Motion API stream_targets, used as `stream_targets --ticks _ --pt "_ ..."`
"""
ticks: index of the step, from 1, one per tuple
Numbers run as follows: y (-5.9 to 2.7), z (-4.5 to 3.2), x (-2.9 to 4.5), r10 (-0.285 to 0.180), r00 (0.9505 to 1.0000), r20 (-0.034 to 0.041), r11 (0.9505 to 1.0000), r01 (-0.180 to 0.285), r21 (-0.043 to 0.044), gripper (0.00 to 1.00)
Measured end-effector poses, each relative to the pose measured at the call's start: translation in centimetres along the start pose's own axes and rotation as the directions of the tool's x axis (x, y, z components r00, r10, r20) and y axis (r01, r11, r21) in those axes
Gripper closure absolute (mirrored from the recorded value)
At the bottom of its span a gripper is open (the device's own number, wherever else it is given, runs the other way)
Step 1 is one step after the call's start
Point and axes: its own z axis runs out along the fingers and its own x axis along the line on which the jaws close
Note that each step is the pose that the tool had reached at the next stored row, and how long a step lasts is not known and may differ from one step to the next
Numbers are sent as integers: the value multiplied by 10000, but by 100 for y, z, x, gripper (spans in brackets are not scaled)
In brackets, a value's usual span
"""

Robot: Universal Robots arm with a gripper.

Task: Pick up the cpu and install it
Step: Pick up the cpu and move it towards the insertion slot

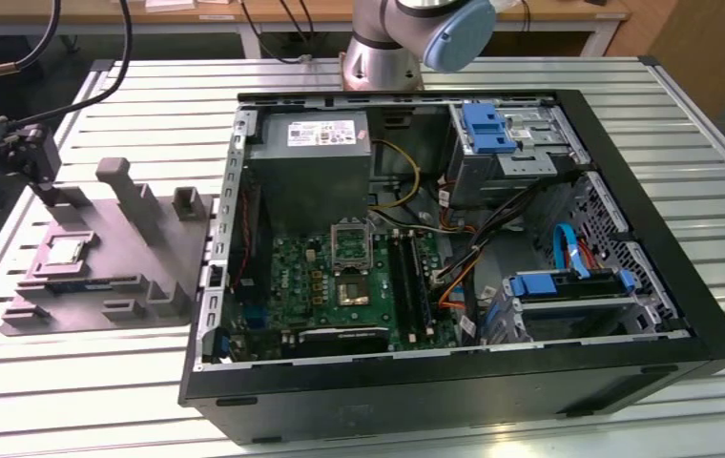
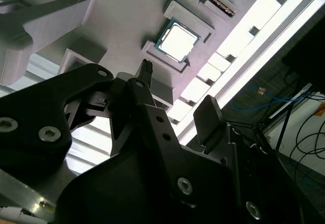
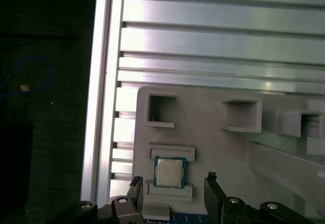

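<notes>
Status: tool released, its two fingers partly open with nothing between them. The cpu sits flat in its recess on the grey tray, silvery top up, not in contact with the tool.

In the first wrist view the chip falls in the gap between the fingers, roughly centred, with its edges parallel to the finger faces. Being square, it has no long axis to favour. In the second wrist view it lies just beyond the fingertips.

Exterior view: the tray rests on the slatted surface at that view's left, beside the open computer case, and the tool hangs over the tray. The socket on the motherboard looks unfilled.

Count: one cpu, one tray, one tool, one case, one socket.
</notes>
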Motion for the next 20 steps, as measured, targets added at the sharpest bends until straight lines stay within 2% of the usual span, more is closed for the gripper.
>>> stream_targets --ticks 20 --pt "-2 55 -1 -1 10000 1 10000 1 0 40"
